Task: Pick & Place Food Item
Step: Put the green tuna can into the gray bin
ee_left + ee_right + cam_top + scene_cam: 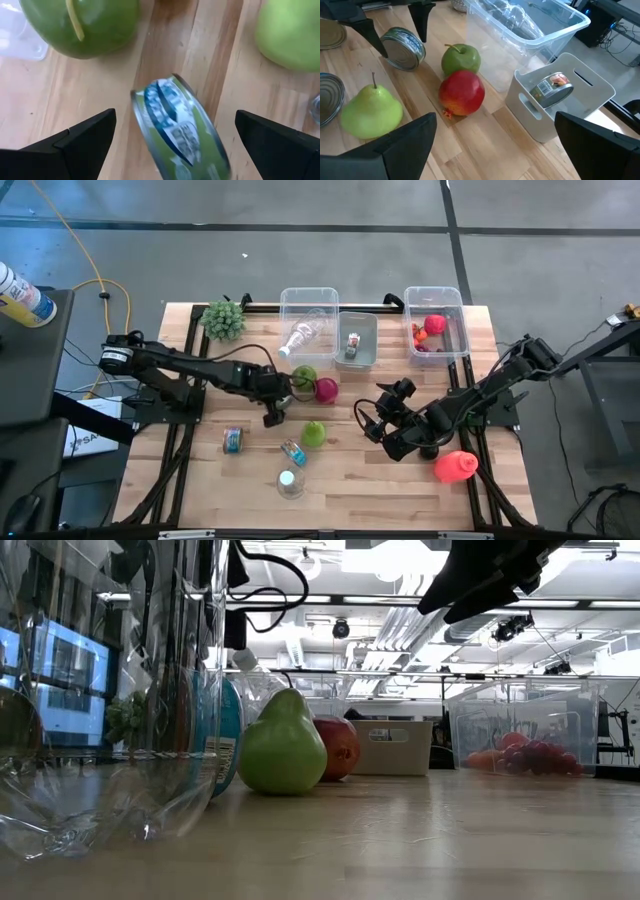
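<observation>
Your target, a small round tin can (175, 125) with a green and blue paper label, lies on its side on the pale wood table (400, 490). From above you can see only part of it: the left gripper (272, 408) hangs over it, about 8 o'clock from the green apple (304, 377). That claw is spread wide, one dark finger on each side of the can and neither touching it. In the left wrist view the can's lower end is cut off, and the label print is too smeared to read.

A glossy red pomegranate (462, 93) sits just beside the apple, at 4 o'clock of it in the high view, and a smooth light green pear (314, 433) stands near, at 5 o'clock from the gripper. In the low view a clear, crumpled plastic bottle (90, 740) fills the left foreground and hides much of what lies behind it.

The right gripper (495, 119) waits at 3 o'clock of the pear, claw spread and holding nothing. At 12 o'clock of the fruit stands a white box (590, 82) holding another can (551, 88), with a clear plastic bin (308, 308) beside it
</observation>
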`<state>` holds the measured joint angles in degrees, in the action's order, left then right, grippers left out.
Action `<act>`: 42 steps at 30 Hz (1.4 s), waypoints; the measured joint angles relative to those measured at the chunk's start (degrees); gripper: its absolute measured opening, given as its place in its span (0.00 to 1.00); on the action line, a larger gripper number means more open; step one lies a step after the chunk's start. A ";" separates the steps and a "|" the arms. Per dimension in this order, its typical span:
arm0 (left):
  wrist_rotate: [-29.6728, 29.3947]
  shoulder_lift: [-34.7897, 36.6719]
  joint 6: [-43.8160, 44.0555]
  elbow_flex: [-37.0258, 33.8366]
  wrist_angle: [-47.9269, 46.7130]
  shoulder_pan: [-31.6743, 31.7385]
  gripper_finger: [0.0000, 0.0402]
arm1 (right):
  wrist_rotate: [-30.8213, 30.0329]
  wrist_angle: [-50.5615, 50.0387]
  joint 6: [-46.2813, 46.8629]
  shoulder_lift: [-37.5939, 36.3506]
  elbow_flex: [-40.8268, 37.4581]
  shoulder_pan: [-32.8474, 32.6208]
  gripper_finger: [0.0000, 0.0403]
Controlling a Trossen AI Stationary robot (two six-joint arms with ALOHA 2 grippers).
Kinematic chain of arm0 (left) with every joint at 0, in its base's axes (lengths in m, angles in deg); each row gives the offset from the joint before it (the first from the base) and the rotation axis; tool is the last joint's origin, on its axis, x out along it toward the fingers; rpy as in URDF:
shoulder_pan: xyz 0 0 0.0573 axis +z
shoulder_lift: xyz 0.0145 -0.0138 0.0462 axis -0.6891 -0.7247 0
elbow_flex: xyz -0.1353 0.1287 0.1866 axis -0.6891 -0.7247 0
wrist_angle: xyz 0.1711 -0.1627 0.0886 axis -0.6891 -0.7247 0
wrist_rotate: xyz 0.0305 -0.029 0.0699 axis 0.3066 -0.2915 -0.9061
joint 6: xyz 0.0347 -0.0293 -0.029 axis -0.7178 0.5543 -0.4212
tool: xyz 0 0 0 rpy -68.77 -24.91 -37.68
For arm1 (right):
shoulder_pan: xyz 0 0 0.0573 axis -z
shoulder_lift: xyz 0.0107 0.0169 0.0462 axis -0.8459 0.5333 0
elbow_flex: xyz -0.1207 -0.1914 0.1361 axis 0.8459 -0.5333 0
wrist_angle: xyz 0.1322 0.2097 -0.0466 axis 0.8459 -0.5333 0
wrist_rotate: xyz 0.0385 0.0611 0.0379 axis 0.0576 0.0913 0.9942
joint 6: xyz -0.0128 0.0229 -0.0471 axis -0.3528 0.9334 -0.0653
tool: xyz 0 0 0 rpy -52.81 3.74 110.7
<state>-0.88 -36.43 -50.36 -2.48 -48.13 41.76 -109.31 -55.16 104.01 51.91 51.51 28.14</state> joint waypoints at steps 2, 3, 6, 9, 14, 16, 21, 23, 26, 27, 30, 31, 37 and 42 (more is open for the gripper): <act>-0.02 0.00 0.48 0.00 0.00 0.51 0.99 | -0.02 0.00 0.00 0.00 0.00 0.00 0.98; -0.02 0.00 0.88 0.00 -0.02 0.73 0.99 | -0.02 -0.01 -0.01 0.00 0.00 0.00 0.98; -0.04 0.00 1.25 0.00 -0.02 1.36 0.99 | -0.17 -0.01 -0.18 0.00 0.00 0.00 0.98; 0.01 0.01 0.99 0.00 -0.42 1.96 0.99 | -0.36 -0.01 -0.86 0.00 0.00 0.00 0.98; 0.09 0.02 1.96 0.00 -2.30 2.18 0.95 | -0.33 -0.01 -1.10 0.00 0.00 0.00 0.98; 0.09 0.02 1.98 0.00 -2.19 2.18 0.92 | -0.31 -0.01 -1.37 0.00 0.00 0.00 0.98; 0.09 0.02 2.03 0.00 -2.21 2.18 0.81 | -0.33 -0.05 -1.54 0.00 0.00 0.00 0.98; 0.09 0.02 2.12 0.00 -2.21 2.18 0.76 | -0.30 -0.07 -1.53 0.00 0.00 0.00 0.98; 0.12 0.02 2.14 0.00 -2.23 2.18 0.69 | -0.30 -0.07 -1.54 0.00 0.00 0.01 0.98; 0.11 0.02 2.14 0.00 -2.23 2.18 0.65 | -0.30 -0.07 -1.54 0.00 0.00 0.00 0.98; 0.13 0.02 2.13 0.00 -2.23 2.18 0.55 | -0.28 -0.07 -1.55 0.00 0.00 0.00 0.98; 0.13 0.02 2.12 0.00 -2.23 2.18 0.51 | -0.28 -0.07 -1.54 0.00 -0.01 0.00 0.98; 0.33 0.04 -0.10 0.00 -2.25 2.18 0.33 | -0.26 -0.07 -1.53 0.00 -0.02 0.00 0.98; -0.07 0.98 -3.01 0.17 -2.81 1.00 0.33 | 0.66 -0.05 -1.53 0.00 -0.02 0.01 0.98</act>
<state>-0.96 -35.45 -53.37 -2.31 -50.94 42.77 -108.64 -55.21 102.48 51.91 51.48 28.15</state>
